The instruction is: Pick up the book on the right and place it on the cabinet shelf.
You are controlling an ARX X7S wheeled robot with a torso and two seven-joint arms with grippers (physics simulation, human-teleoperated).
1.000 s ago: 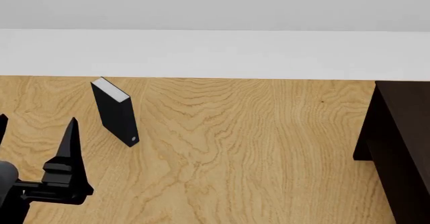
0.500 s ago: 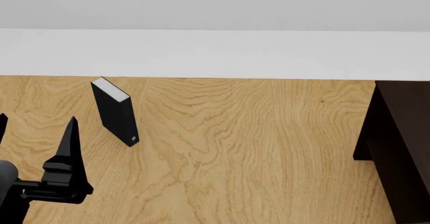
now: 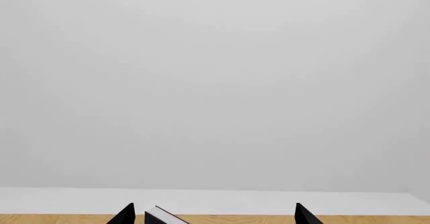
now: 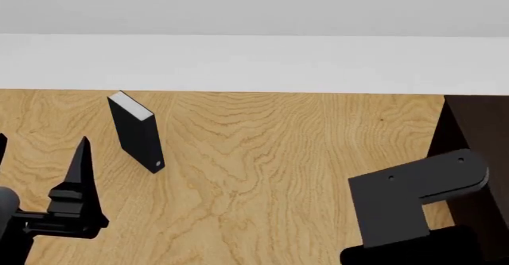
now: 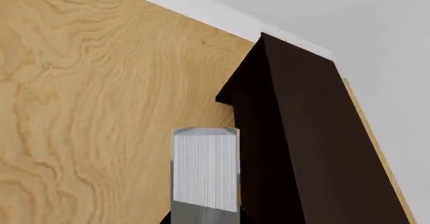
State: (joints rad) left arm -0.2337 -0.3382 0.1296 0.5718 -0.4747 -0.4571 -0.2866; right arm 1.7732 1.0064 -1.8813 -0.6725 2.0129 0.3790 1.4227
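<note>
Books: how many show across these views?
2. A black book with a white edge stands upright on the wooden floor at left; a light-grey book is held in the right gripper. Others may be hidden.

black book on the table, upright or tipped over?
Upright. In the head view the black book stands on its bottom edge on the wooden table, white page edge on top, leaning on nothing.

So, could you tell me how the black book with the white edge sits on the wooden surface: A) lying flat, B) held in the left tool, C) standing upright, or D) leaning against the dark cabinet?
C: the black book stands upright on the wooden surface, apart from the left tool and far from the cabinet.
</note>
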